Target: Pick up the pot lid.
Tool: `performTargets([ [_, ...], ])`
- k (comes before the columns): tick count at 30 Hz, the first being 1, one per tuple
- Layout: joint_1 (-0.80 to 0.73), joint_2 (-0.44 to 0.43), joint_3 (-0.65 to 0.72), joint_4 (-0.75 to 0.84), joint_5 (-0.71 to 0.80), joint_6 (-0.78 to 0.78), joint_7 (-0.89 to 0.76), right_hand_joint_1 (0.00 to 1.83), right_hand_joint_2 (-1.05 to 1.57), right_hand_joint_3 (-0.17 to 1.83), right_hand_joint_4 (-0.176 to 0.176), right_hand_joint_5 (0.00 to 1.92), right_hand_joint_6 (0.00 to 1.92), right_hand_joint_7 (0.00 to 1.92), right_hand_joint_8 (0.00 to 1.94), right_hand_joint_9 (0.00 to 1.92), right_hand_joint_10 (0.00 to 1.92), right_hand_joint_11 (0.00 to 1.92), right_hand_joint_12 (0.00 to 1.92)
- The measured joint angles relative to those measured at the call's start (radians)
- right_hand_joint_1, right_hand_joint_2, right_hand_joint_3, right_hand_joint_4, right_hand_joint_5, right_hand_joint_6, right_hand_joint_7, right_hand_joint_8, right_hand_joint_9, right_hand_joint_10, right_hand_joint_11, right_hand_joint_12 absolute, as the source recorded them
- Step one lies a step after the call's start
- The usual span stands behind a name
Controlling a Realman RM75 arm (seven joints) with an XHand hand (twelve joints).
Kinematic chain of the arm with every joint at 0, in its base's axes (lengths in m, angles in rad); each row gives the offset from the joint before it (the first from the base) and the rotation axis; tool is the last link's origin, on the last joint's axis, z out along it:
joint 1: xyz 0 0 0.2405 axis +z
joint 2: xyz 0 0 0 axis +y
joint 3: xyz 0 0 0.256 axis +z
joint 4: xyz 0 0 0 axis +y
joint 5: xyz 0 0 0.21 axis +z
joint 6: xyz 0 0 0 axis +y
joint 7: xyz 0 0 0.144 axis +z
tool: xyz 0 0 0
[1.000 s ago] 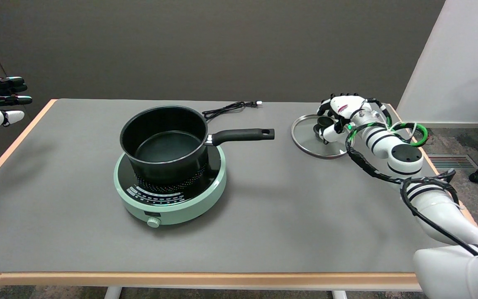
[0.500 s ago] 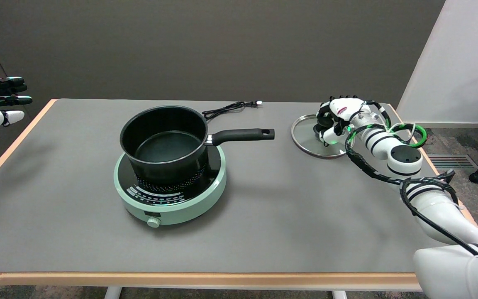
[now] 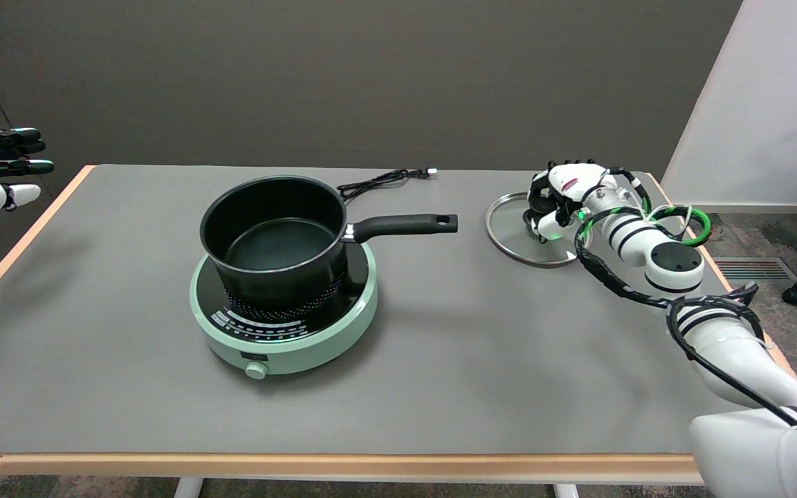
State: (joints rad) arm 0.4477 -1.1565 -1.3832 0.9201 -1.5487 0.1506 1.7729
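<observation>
High near-side view, facing across table (image 3: 440, 360)

right arm stretched forward, right hand (image 3: 564, 197) palm-down with fingers (image 3: 549, 225) curled under

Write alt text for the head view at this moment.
The robot's right hand curls over the knob of a glass pot lid lying flat at the table's far right. Left of it, an open black pot sits on a green hotplate.
</observation>
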Motion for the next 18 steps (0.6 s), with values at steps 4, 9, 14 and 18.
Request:
performTargets([
  [4, -0.003, 0.0, -0.002, 0.004, 0.0, 0.0, 0.0, 1.1, 0.82, 0.82, 0.176, 0.75, 0.83, 0.93, 0.57, 0.84, 0.8, 0.58, 1.65],
  [9, -0.009, 0.001, -0.004, 0.013, 0.001, 0.0, 0.0, 1.34, 1.01, 0.35, 0.176, 0.72, 0.91, 0.84, 1.29, 0.82, 1.06, 0.53, 1.75],
  [14, -0.017, 0.001, -0.005, 0.023, -0.002, -0.002, 0.0, 1.35, 0.97, 0.42, 0.176, 0.68, 1.01, 0.86, 1.29, 0.79, 1.24, 0.53, 1.8],
  [18, -0.023, 0.001, -0.006, 0.033, -0.003, -0.003, -0.001, 1.34, 0.97, 0.42, 0.176, 0.66, 1.03, 0.85, 1.3, 0.79, 1.28, 0.52, 1.81],
])
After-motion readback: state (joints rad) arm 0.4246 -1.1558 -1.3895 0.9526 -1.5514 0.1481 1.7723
